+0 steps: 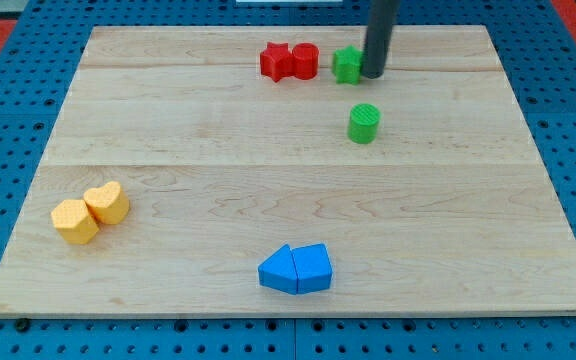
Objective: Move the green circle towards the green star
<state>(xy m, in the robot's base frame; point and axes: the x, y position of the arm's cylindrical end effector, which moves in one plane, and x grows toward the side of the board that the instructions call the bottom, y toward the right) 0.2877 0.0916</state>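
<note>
**A light green circle, to be nudged from its lower side**

My tip point(373, 74) stands at the view's top, touching or just beside the right edge of the green star point(346, 64). It is a bare rod with no fingers to spread or pinch, so all it can do is push.

The green circle point(364, 123) sits below the star, near it but apart, slightly toward the view's right. It looks like a small, stiff, light block, a short cylinder standing on its flat end. On the smooth wooden board point(168, 120) it should slide easily. Its round wall may let it slip sideways off an off-centre push.

I judge the best contact is the middle of its lower side, pushing up and slightly left toward the star.

Two red blocks point(290, 61) lie left of the star. Two yellow blocks point(90, 212) and two blue blocks point(296, 269) lie well apart.
</note>
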